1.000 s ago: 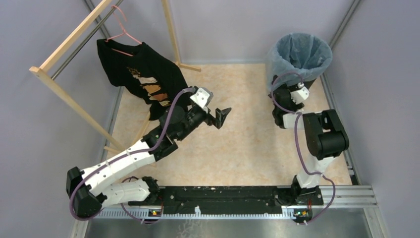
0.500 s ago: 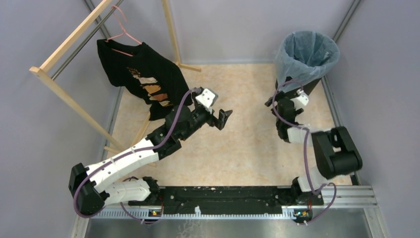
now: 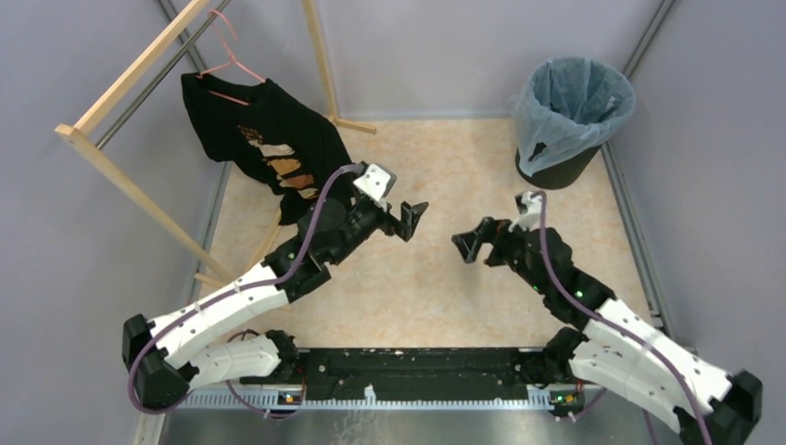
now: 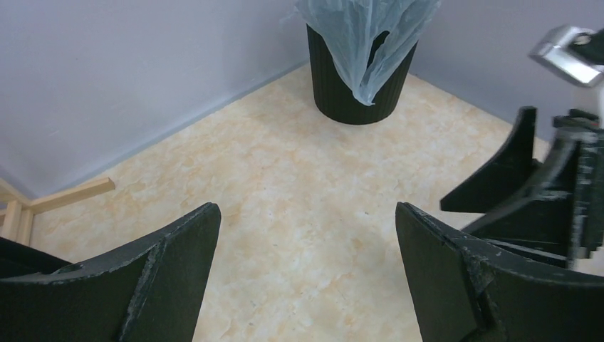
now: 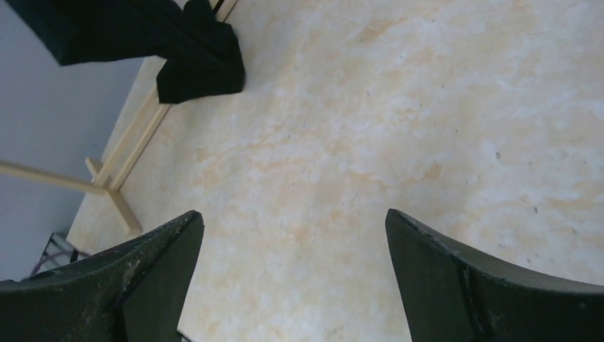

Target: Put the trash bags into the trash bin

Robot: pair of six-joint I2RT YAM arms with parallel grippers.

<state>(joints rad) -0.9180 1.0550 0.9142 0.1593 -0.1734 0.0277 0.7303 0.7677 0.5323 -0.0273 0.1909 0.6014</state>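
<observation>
You have your left gripper [image 3: 414, 215] and right gripper [image 3: 468, 246] both wide open and empty above the counter [image 3: 436, 287], with the trash bag [image 3: 575, 93] lining the trash bin [image 3: 556, 172] in the far right corner.

Floor [image 3: 436, 287]: beige, marbled, matte, evenly lit with only soft shadows, closed in on the left, far and right by plain pale lavender-grey walls [image 3: 436, 56], with a bare metal frame tube [image 3: 646, 42] running up the far right corner. Furniture: one light wooden clothes rack [image 3: 139, 60] at the far left, its feet on the floor, carrying a pink wire hanger [image 3: 229, 61] with a black printed T-shirt [image 3: 269, 144]. Near edge: black mounting plate [image 3: 417, 360] on a ribbed aluminium rail [image 3: 649, 366].
</observation>
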